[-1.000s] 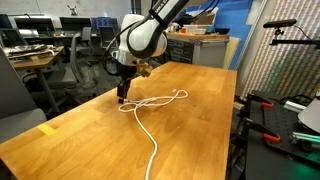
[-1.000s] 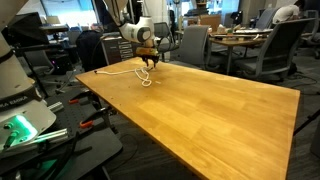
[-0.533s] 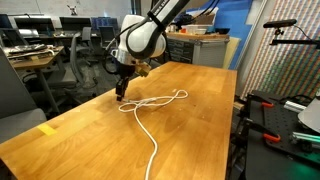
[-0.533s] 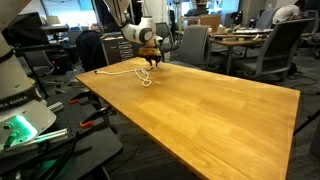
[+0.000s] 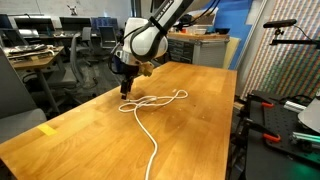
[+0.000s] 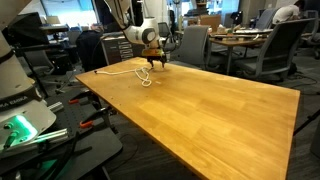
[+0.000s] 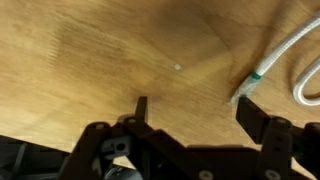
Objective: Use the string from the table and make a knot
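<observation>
Tool (image 5: 124, 91) released: 2 fingers (image 7: 141, 106) spread, only bare wood between them. It hangs just above the tabletop (image 5: 90, 140). String (image 5: 160, 99) lies looped on the tabletop just beside the tool, with 1 long run trailing off the edge in an exterior view. Wrist view: the string's end sits just beside 1 finger, contact unclear. Around: yellow tape mark (image 5: 47, 129) near the edge; office chairs (image 6: 190, 45) beyond the tabletop, well apart from the tool.
</observation>
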Available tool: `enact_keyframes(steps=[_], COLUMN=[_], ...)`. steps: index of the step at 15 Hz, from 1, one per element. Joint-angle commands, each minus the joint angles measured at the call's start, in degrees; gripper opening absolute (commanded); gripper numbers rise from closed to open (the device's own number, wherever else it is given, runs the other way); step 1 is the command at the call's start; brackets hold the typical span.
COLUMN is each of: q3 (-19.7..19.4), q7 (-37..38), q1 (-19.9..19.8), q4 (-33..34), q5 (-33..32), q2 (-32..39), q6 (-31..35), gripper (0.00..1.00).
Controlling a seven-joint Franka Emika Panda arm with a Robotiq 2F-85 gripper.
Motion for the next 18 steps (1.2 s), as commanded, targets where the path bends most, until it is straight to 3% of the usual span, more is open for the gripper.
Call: enact_keyframes(steps=[1,12,14,15,18], q3=[-1.53,-1.92,-2.49,-2.83,-3.70], q7=[1.94,3.50,3.94,4.25,5.22], q1=[1.41,3.25,3.51,3.63,4.14], q4=[-0.95,-3.27,-3.74,-3.97,-5.09], q5=[-1.31,-2.13,-2.38,-2.43,-2.78], q2=[-0.76,-2.70,-2.71,-2.68,-3.48], q6=[1.34,2.82,2.97,3.17,3.71], gripper=[0.74,0.74,0.67,0.52,0.29])
